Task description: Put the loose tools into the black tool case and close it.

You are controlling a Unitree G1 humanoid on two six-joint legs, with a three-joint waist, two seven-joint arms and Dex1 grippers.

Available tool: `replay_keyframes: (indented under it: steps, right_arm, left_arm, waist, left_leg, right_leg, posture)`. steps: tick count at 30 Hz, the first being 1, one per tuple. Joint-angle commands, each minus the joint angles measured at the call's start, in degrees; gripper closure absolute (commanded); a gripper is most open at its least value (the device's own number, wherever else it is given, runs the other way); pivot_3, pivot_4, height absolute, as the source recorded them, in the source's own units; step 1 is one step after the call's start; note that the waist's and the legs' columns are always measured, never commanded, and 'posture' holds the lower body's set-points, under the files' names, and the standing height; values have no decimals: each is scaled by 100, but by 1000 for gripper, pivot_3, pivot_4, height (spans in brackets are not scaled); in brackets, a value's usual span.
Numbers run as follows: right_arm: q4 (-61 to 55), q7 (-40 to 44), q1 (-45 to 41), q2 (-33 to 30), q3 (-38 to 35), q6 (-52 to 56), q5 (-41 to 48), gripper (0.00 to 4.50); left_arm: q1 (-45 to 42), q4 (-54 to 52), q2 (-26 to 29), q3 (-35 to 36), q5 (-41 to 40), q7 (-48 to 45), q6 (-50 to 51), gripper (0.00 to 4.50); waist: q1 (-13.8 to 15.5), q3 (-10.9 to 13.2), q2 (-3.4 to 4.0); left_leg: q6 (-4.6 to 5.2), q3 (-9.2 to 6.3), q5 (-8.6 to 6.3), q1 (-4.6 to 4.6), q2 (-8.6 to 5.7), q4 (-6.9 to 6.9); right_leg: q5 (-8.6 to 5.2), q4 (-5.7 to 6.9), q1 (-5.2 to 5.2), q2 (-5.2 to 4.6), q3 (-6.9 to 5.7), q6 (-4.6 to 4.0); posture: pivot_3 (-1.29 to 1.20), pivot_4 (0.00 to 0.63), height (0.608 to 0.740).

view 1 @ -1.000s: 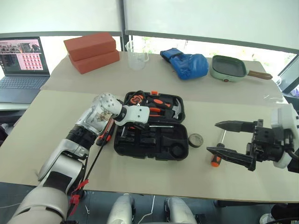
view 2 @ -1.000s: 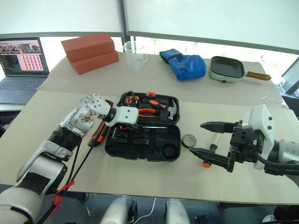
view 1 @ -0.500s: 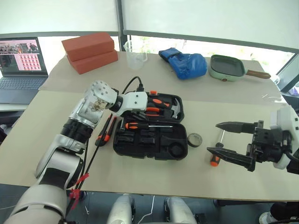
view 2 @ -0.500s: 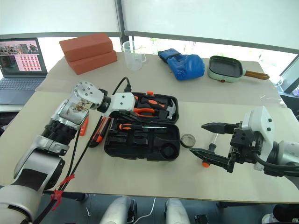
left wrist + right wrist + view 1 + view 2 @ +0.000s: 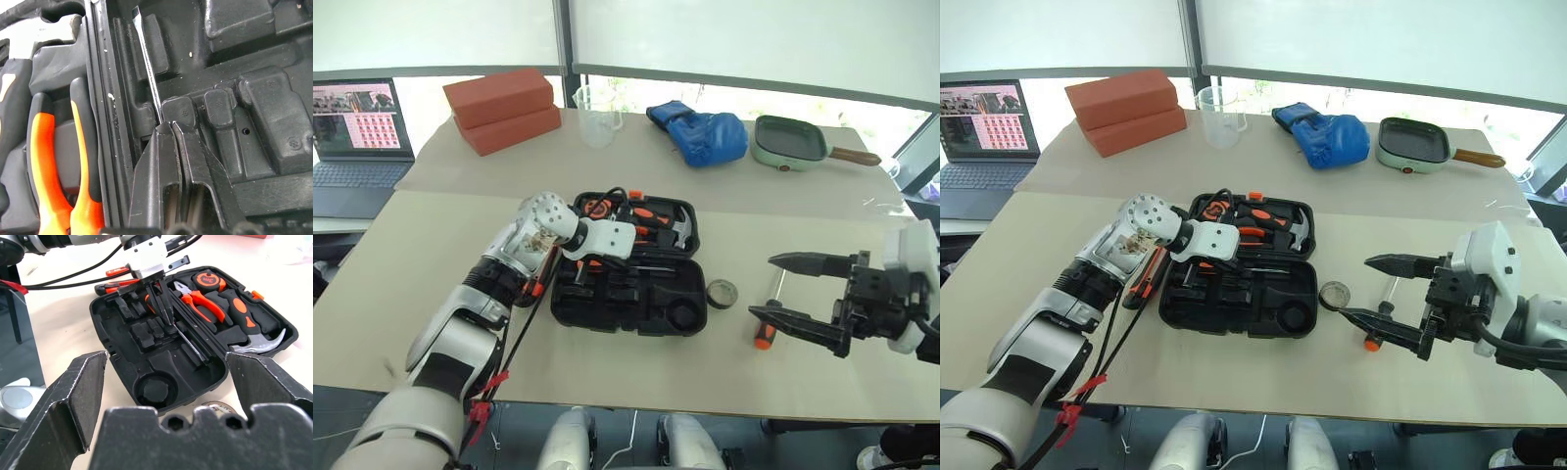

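Observation:
The black tool case [image 5: 607,309] lies open in the middle of the table. One screwdriver [image 5: 146,73] lies in a slot of its near half, handle hidden. My left gripper [image 5: 167,322] is shut, and its fingertips [image 5: 168,128] rest on that shaft. A second orange-and-black screwdriver [image 5: 768,318] lies on the table right of the case, beside the small dark tape roll [image 5: 722,293]. My right gripper [image 5: 762,286] hangs open just above that screwdriver. The utility knife [image 5: 1142,284] lies left of the case, partly under my left arm, with the slim orange tester pen [image 5: 117,270] beyond it.
Pliers [image 5: 641,233], a hammer [image 5: 680,230] and a tape measure [image 5: 599,207] sit in the case's far half. At the back stand red bricks [image 5: 504,110], a clear jug [image 5: 600,116], a blue glove [image 5: 701,133] and a green pan [image 5: 792,140]. A laptop [image 5: 357,137] is far left.
Half a second ago my left gripper was raised by the lid's left end, with the screwdriver lying in the case. It has come back down onto the shaft. The right arm stayed still.

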Motion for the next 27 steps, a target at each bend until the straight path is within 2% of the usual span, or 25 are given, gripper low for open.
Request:
replay_keyframes:
  steps: [1, 4, 7, 9, 12, 17, 22, 27]
  right_arm:
    - [-89, -72, -19, 31, -153, -81, 62, 0]
    - [-77, -102, -11, 41, -127, -115, -5, 0]
    - [-46, -269, 147, 178, -74, -221, -331, 0]
    - [-1, -550, 300, 342, -10, -252, -662, 0]
    - [87, -1073, 599, 680, -168, -84, -932, 0]
    - [-223, -1616, 1673, 1457, -1259, 318, -585, 0]
    - [-1096, -2073, 3016, 2240, -1746, 544, -193, 0]
    - [-1826, -2668, 3818, 2967, -1398, 414, -2, 0]
  left_arm:
    - [-12, 442, -52, -252, 377, 172, -286, 4401]
    - [-168, 685, -73, -179, 397, 290, -389, 4401]
    - [-144, 137, -22, 559, -509, 19, 334, 4401]
    - [18, -524, 96, 1083, -1255, -259, 1224, 4401]
    - [395, -1709, 529, 1562, -2074, -648, 2515, 3664]
    - [979, -3286, 1174, 2059, -3519, -1086, 4418, 1858]
    - [1078, -3682, 978, 2138, -4391, -955, 5296, 87]
    - [1133, -3920, 858, 2075, -4794, -1013, 5412, 87]
  waist:
    - [7, 0, 0]
    - [29, -2, 1]
    - [20, -2, 1]
    - [-23, -1, 2]
    - [-53, 0, 4]
    - [-26, -1, 27]
    - [52, -1, 30]
    - [-66, -6, 38]
  left_leg:
    - [0, 0, 0, 1, 0, 0]
    - [0, -1, 0, 5, -1, 4]
    - [0, -2, 0, 5, 2, 12]
    - [0, -2, 0, -8, 3, 14]
    - [1, -3, -1, -18, 9, 12]
    - [1, -5, -1, -11, 11, 10]
    - [2, -20, -2, -5, 5, 15]
    - [2, -22, -2, 1, 8, 10]
  right_leg:
    - [0, 0, 2, 0, 0, 0]
    - [0, 1, 9, -1, 0, 0]
    - [2, 4, 10, 1, 0, 1]
    - [1, 11, -7, 1, 1, 1]
    - [-1, 15, -21, 2, 0, 1]
    - [-13, 20, -13, -3, 1, 5]
    - [-18, 18, 6, -5, 0, 10]
    - [-24, 23, 3, 2, 6, 0]
  posture:
    - [0, 150, 738]
    - [0, 150, 738]
    - [0, 150, 738]
    - [0, 150, 738]
    - [0, 150, 738]
    - [0, 150, 738]
    - [0, 150, 738]
    - [0, 150, 738]
